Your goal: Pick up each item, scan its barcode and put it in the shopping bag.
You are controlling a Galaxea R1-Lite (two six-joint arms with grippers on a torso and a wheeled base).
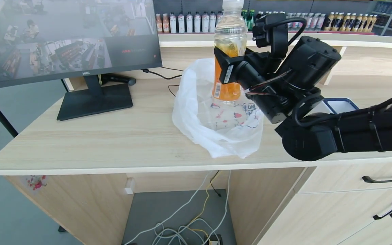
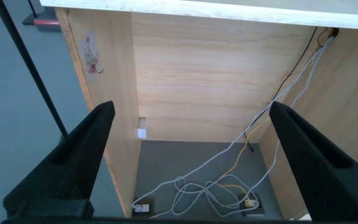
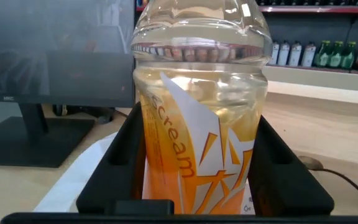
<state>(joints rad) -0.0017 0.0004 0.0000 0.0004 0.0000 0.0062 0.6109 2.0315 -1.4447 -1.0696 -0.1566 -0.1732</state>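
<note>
Nearest, below the front edge of the surface (image 1: 114,136), the left gripper (image 2: 190,115) is held low with its fingers spread wide and nothing between them; loose cables (image 2: 210,186) are seen on the floor beyond it. On the surface, the white shopping bag (image 1: 187,109) is set with its mouth open upward. Just above that mouth, the bottle (image 1: 229,34) of orange drink is held upright by the right gripper (image 1: 231,64), whose fingers are pinched against its two sides at label height, as is confirmed from the right wrist view, where the bottle (image 3: 197,93) is seen clamped between them. The barcode (image 1: 217,89) is turned toward the robot's left. Whether the bottle's base is already touching the bag cannot be told. It is judged that the placing step is in hand: lowering and letting go are left for this item, and whether its scan is done cannot be read from the pictures. Beside the bag, on the robot's right, a white box-shaped scanner with a blue-rimmed window (image 1: 344,102) is largely hidden by the arm, and it cannot be told whether further items are waiting. Farther back on the left, a monitor (image 1: 66,37) is stood on the surface, with a dark handheld device (image 1: 119,80) lying behind its foot. Rows of drinks (image 1: 189,22) are shelved at the far wall.
</note>
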